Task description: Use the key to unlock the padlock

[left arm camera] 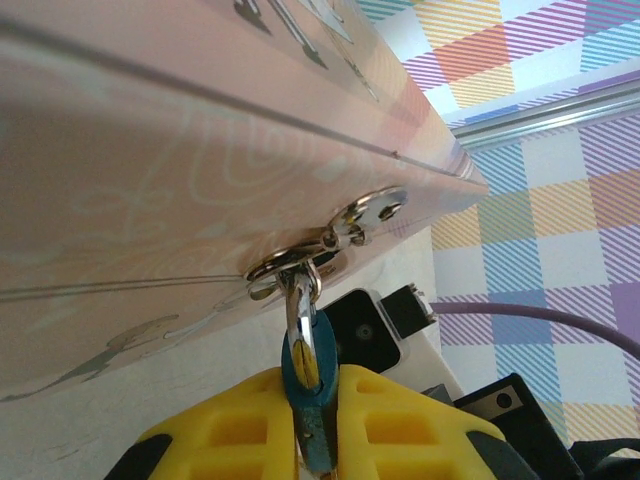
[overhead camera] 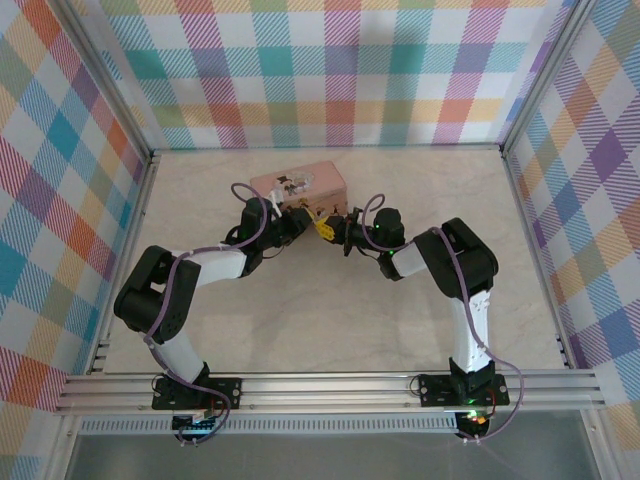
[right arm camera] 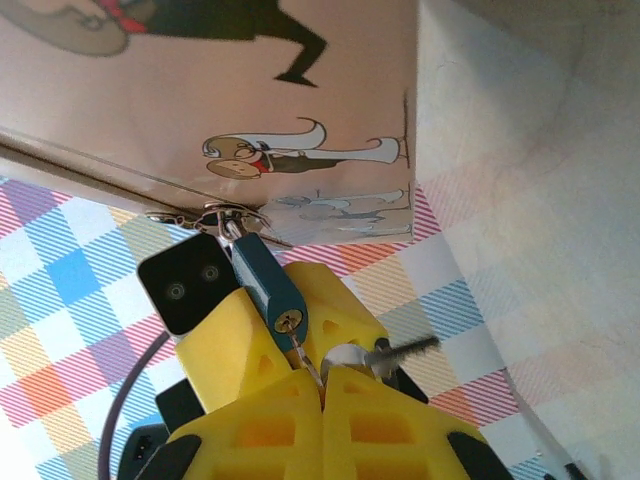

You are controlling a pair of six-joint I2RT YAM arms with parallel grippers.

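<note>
Close against the pink tin (overhead camera: 300, 184) on the counter (overhead camera: 300, 320), the left gripper (left arm camera: 318, 425) has its jaws clamped on the teal padlock (left arm camera: 300, 362), which is hooked through the tin's hasp (left arm camera: 290, 262), while the right gripper (right arm camera: 322, 385) has its jaws pinched tight on the key (right arm camera: 306, 358), whose tip points away from the lock's keyhole end.

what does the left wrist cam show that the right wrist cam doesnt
Left wrist: the silver shackle of the padlock hooked through the hasp ring.
Right wrist: the keyhole end, and the key pinched in the right gripper, its blade outside the keyhole.
Both: the teal padlock body clamped in the left gripper, hanging from the pink tin.
</note>
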